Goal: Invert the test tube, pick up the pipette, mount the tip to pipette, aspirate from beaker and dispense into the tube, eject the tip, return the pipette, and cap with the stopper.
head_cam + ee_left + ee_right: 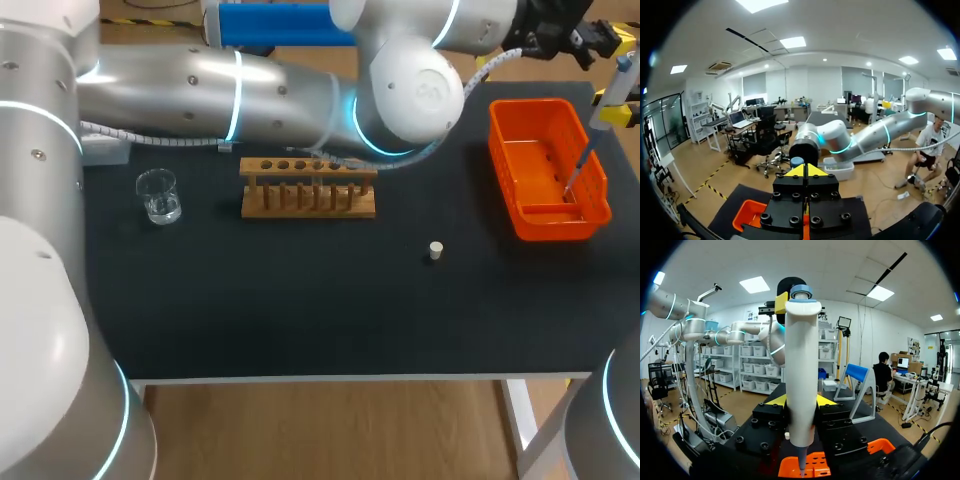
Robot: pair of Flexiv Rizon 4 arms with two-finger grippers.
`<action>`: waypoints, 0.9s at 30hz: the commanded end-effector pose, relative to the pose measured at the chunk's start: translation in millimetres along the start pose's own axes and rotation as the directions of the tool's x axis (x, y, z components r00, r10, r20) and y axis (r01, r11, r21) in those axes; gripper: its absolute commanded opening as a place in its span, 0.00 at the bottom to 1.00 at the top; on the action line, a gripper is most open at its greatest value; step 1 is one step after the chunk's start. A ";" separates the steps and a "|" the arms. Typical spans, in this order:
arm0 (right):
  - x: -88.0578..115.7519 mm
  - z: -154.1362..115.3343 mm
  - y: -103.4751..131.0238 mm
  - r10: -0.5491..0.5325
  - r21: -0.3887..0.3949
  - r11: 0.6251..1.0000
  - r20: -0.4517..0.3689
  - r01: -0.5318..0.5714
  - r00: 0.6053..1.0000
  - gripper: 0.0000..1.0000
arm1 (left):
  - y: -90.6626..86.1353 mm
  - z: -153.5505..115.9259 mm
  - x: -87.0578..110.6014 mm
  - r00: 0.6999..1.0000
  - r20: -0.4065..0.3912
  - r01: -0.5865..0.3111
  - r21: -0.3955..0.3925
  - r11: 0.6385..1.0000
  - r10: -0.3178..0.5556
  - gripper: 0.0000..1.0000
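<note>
Upright white pipette point(801, 365) with blue top, clamped in right end effector point(801, 402)

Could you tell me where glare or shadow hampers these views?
Head view: sheen on the left arm; the glass beaker shows only faint highlights against the black table. Right wrist view: the pipette is brightly lit, its lower end shaded above the orange basket. Left wrist view: the left claw's body is dark.

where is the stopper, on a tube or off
Off: the stopper sits on the bare table, apart from the rack.
</note>
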State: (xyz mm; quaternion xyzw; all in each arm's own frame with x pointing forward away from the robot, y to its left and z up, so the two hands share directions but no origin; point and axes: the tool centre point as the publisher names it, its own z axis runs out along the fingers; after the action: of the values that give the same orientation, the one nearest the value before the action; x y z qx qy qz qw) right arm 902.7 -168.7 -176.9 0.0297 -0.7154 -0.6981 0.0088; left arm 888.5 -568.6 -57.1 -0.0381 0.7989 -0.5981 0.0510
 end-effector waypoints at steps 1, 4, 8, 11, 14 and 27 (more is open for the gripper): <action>0.3 -0.5 0.3 -0.001 0.001 1.000 0.000 0.001 1.000 0.00 | 6.3 5.6 -5.5 0.999 -0.050 0.000 0.068 0.998 0.003 0.00; 0.3 -0.5 0.3 -0.001 0.001 1.000 0.000 0.001 1.000 0.00 | 8.8 6.7 -5.2 0.999 -0.054 0.003 0.072 0.997 0.001 0.00; 0.3 -0.5 0.3 -0.001 0.001 1.000 0.000 0.001 1.000 0.00 | 12.0 7.6 -4.7 0.998 -0.057 0.008 0.076 0.997 -0.004 0.00; 0.3 -0.5 0.3 -0.001 0.001 1.000 0.000 0.001 1.000 0.00 | 13.5 9.3 -5.8 0.997 -0.076 0.028 0.094 0.995 -0.021 0.00; 0.3 -0.5 0.3 -0.001 0.001 1.000 0.000 0.001 1.000 0.00 | 13.6 11.4 -7.3 0.994 -0.096 0.054 0.084 0.995 -0.046 0.00; 0.3 -0.5 0.3 -0.001 0.001 1.000 0.000 0.001 1.000 0.00 | 13.4 18.8 -10.4 0.991 -0.119 0.067 0.082 0.994 -0.057 0.00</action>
State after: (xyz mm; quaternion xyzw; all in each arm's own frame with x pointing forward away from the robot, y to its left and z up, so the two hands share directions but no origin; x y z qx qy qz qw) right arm 902.7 -168.7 -176.9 0.0297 -0.7153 -0.6981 0.0088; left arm 897.8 -578.1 -69.3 -0.0300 0.7962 -0.6042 -0.0102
